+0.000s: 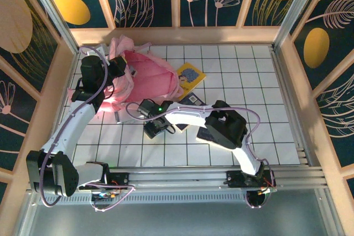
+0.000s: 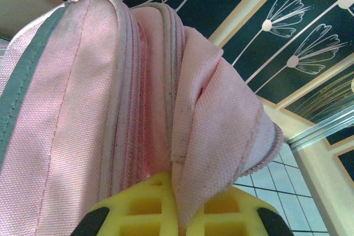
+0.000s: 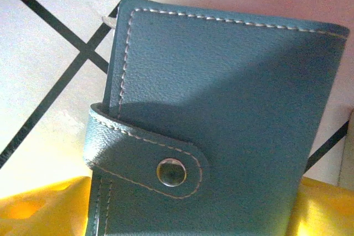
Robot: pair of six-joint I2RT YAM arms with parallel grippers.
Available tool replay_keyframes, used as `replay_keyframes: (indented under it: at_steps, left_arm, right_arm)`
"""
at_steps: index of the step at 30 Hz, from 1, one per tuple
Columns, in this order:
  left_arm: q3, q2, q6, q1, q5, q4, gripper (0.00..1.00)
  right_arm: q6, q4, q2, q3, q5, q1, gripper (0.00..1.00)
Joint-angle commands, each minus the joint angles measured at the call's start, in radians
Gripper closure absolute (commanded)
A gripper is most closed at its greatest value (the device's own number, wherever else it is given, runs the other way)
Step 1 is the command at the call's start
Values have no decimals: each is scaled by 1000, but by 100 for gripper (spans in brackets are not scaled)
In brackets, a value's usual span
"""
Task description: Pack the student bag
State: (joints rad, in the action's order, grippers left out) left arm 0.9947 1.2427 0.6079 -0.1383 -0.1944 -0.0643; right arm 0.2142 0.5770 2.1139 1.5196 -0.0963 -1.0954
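Observation:
The student bag (image 1: 149,78), a big pink fabric backpack, lies at the back left of the tiled table. My left gripper (image 1: 119,70) is at the bag's left edge. In the left wrist view its yellow fingers (image 2: 138,208) are shut on a pink fabric flap of the bag (image 2: 83,109). My right gripper (image 1: 156,127) is low over the table's middle. A teal-blue leather wallet (image 3: 221,92) with a snap strap lies between its yellow fingers (image 3: 38,208). Both fingers are closing toward the wallet's sides.
A yellow book (image 1: 191,75) lies just right of the bag, with a dark flat item (image 1: 193,100) in front of it. Another dark item (image 1: 206,135) lies partly under the right arm. Wooden panel walls (image 1: 287,81) close in the table, and a metal rail (image 1: 193,178) runs along the near edge.

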Motion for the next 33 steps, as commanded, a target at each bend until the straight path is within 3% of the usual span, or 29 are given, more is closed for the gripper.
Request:
replay_keyframes:
  at_steps: [1,7,15,22,27,33]
  left_arm:
    - [16,-13,7,5,-8,-118,100]
    - [28,-6,10,5,-39,-120,100]
    - [82,14,-7,4,-172,-101,100]
    - [115,-4,-18,-7,-239,-62,100]
    - [150,-29,-17,-11,-276,-9,100]
    - [206,-32,1,-13,-367,40,100]
  right_arm:
    - [16,31,-33,-74,-12,18,22]
    - [41,1,-163,-185,-7,18,28]
    - [58,-83,-430,-298,47,19,30]
    - [37,-186,-617,-327,196,79,31]
    - [48,-232,-630,-291,246,193,33]
    - [11,-200,-443,-116,206,259,32]
